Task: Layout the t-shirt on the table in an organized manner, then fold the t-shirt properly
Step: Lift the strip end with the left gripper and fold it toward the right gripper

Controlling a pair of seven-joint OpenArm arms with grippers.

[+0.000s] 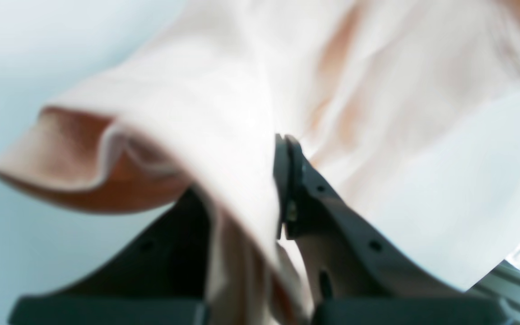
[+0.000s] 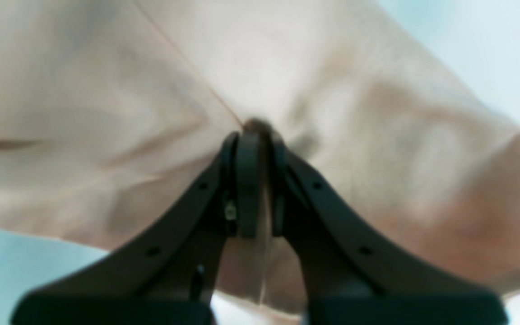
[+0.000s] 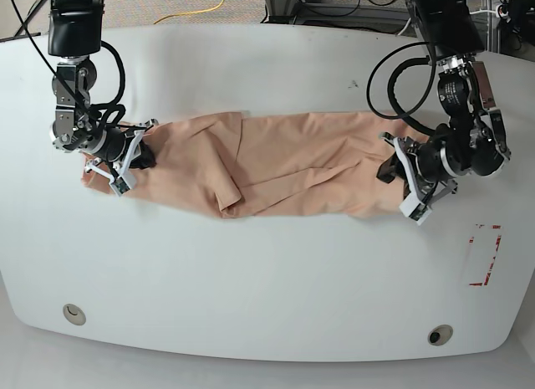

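- T-shirt [image 3: 276, 163], plain peach-pink with no print, label or readable writing, is stretched into a long wrinkled band across the middle of the white counter [image 3: 267, 280], running left to right in the base view.
- Several folds bunch near the band's centre, where a flap of cloth overlaps itself.
- Right hand [image 3: 140, 153], at the left end in the base view, is clamped together on the shirt; its wrist view shows the black fingers [image 2: 247, 180] pinching a gathered seam of the fabric.
- Left hand [image 3: 391, 167], at the right end in the base view, is clamped on the shirt too; in its blurred wrist view, cloth passes between the fingers [image 1: 292, 180] and drapes over one.
- A red-tape rectangle mark [image 3: 485, 255] sits on the counter's right side, apart from the shirt.
- Two round grommet holes [image 3: 73, 313] lie near the counter's near edge.
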